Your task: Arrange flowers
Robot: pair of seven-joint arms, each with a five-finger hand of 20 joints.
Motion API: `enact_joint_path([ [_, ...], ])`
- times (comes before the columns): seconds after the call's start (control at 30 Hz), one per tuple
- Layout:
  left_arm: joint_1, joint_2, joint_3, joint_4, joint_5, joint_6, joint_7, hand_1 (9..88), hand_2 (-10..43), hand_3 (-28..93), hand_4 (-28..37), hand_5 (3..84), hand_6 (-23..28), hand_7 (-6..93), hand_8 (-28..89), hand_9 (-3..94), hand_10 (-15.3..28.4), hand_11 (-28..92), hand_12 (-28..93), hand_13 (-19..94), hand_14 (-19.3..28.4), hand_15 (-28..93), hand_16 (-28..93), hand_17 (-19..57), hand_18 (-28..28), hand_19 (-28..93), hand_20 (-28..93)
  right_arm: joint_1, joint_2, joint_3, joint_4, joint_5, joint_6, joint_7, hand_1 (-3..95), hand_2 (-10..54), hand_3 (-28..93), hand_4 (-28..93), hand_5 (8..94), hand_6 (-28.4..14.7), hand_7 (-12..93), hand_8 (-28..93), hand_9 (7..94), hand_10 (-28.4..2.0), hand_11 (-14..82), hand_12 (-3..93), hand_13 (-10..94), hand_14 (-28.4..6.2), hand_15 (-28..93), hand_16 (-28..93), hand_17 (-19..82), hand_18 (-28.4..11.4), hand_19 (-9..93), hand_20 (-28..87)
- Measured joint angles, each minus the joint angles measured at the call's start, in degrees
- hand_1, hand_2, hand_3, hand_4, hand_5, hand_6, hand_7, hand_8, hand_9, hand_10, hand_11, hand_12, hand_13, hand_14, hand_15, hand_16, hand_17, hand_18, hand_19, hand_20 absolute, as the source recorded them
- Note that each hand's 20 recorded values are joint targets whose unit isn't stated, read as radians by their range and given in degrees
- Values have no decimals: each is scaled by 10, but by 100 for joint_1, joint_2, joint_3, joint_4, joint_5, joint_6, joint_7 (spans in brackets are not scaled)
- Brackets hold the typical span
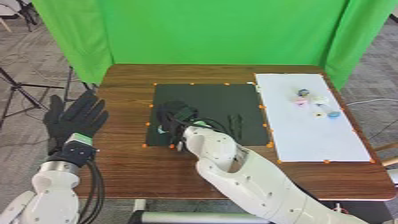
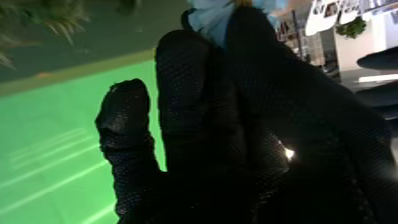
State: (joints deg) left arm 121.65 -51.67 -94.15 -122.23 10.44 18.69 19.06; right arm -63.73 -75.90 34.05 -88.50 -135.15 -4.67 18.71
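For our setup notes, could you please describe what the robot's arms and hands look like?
Both arms have glossy white, rounded segments dotted with small dark spots. The left hand and right hand wear black fabric gloves, with a fine mesh texture in the wrist view. Black cables run beside the left forearm, and a pale green patch marks that glove's wrist.

From where I'm standing, the curtain (image 1: 204, 32) is a bright, plain green and the carpet (image 1: 25, 47) a mottled grey. The table (image 1: 124, 162) has streaky brown wood grain, the mat (image 1: 244, 95) is near-black, the sheet (image 1: 324, 142) plain white, both edged with orange dots. Left hand (image 1: 75, 120) and right hand (image 1: 180, 116) are black, the right finely meshed; there's a pink flower (image 1: 300, 101) and a pale blue bloom (image 2: 211, 19).
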Motion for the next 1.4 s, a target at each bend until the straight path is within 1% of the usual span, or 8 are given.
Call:
enact_joint_path([
  [0.37, 98, -4, -132, -9, -73, 9, 75, 222, 153, 686, -283, 392, 75, 147, -88, 285, 131, 193, 88, 180, 116, 297, -97, -53, 96, 263, 74, -87, 0, 91, -116, 140, -96, 62, 506, -95, 752, -283, 615, -9, 312, -56, 632, -134, 183, 176, 627, -77, 571, 420, 355, -213, 849, 429],
  [0.53, 142, -8, -205, -11, -74, 16, 71, 220, 146, 696, -283, 391, 74, 149, -88, 287, 132, 196, 90, 180, 116, 298, -96, -53, 97, 263, 74, -121, 1, 163, -235, 246, -85, 100, 494, -95, 756, -283, 617, -6, 299, -143, 625, -136, 175, 173, 623, -84, 580, 403, 350, -216, 847, 429],
  [0.8, 170, -19, -283, -11, -68, 20, 42, 226, 140, 697, -283, 393, 76, 151, -88, 287, 131, 197, 91, 180, 117, 297, -96, -53, 97, 264, 73, -167, 0, 283, -398, 246, -282, 103, 463, -95, 775, -283, 595, -15, 277, -153, 603, -142, 162, 168, 619, -98, 583, 372, 346, -222, 846, 427],
  [0.97, 229, -53, -371, -23, -63, 3, 43, 227, 140, 694, -283, 394, 76, 150, -88, 288, 131, 196, 90, 182, 118, 298, -96, -53, 97, 265, 73, -473, 18, 782, -909, 536, -424, 318, 441, -95, 787, -283, 572, -31, 246, -135, 579, -151, 155, 165, 606, -112, 608, 301, 343, -224, 851, 423],
  [1.1, 332, -78, -467, -78, -67, -31, 96, 227, 141, 691, -283, 394, 76, 148, -88, 290, 130, 196, 91, 184, 118, 298, -96, -53, 97, 265, 73, -934, 4, 1582, -1659, 1378, -425, 795, 435, -95, 786, -283, 554, -35, 236, -135, 562, -152, 147, 162, 596, -115, 609, 286, 336, -224, 851, 420],
  [1.2, 413, -100, -531, -120, -69, -80, 164, 226, 141, 690, -283, 394, 76, 147, -88, 291, 131, 196, 90, 185, 117, 298, -97, -54, 98, 264, 72, -1190, 92, 2078, -2085, 1512, -406, 755, 433, -95, 782, -283, 541, -39, 227, -132, 549, -151, 141, 161, 583, -118, 609, 284, 327, -223, 849, 420],
  [1.3, 560, -107, -680, -220, -69, -110, 251, 225, 142, 690, -283, 394, 76, 147, -88, 292, 131, 195, 90, 185, 117, 296, -97, -53, 98, 263, 72, -1352, 367, 2491, -2337, 1348, -384, 662, 432, -95, 780, -283, 526, -44, 218, -130, 534, -149, 135, 160, 575, -120, 611, 281, 321, -223, 847, 422],
  [1.4, 797, -115, -910, -352, -78, -108, 357, 225, 142, 688, -283, 394, 76, 146, -88, 292, 131, 195, 90, 185, 117, 297, -96, -53, 97, 263, 73, -1481, 698, 3036, -2356, 1329, -384, 689, 427, -95, 771, -283, 516, -50, 203, -127, 515, -153, 124, 154, 570, -121, 600, 269, 321, -223, 847, 422],
])
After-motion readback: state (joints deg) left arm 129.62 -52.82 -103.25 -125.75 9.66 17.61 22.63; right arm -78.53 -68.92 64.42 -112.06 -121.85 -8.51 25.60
